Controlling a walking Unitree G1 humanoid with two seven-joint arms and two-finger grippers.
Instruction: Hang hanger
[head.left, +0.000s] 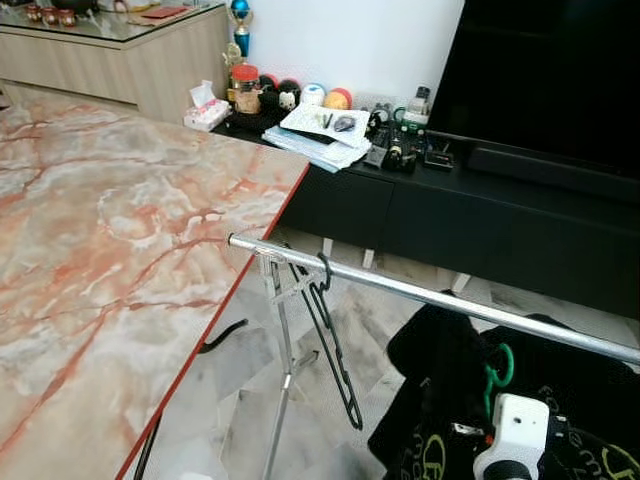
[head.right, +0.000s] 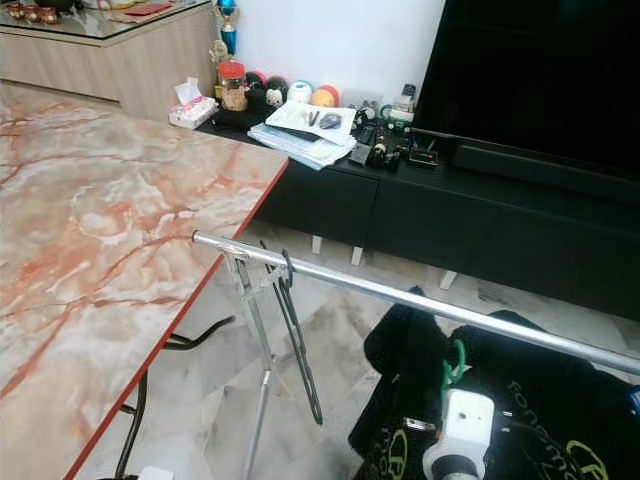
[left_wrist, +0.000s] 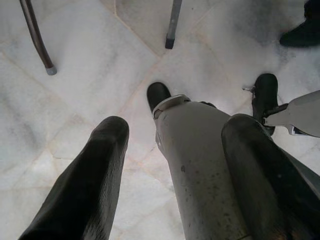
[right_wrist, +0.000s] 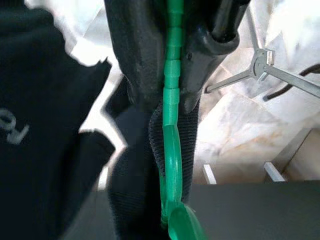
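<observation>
A silver clothes rail (head.left: 420, 292) runs from the marble table's corner off to the right. An empty black hanger (head.left: 335, 345) hangs on the rail near its left end. My right gripper (right_wrist: 172, 100) is shut on the neck of a green hanger (right_wrist: 171, 150) that carries a black garment (head.left: 440, 380). The green hook (head.left: 500, 365) sits just below the rail, right of the black hanger, above my white right wrist (head.left: 518, 435). Whether the hook touches the rail I cannot tell. My left gripper (left_wrist: 177, 127) hangs open over the floor beside my leg.
A marble-topped table (head.left: 120, 250) takes up the left. A low black TV cabinet (head.left: 470, 215) with papers (head.left: 325, 130), jars and balls stands behind the rail, under a dark screen. The rack's silver leg (head.left: 285, 370) stands on the pale marble floor (head.left: 250, 400).
</observation>
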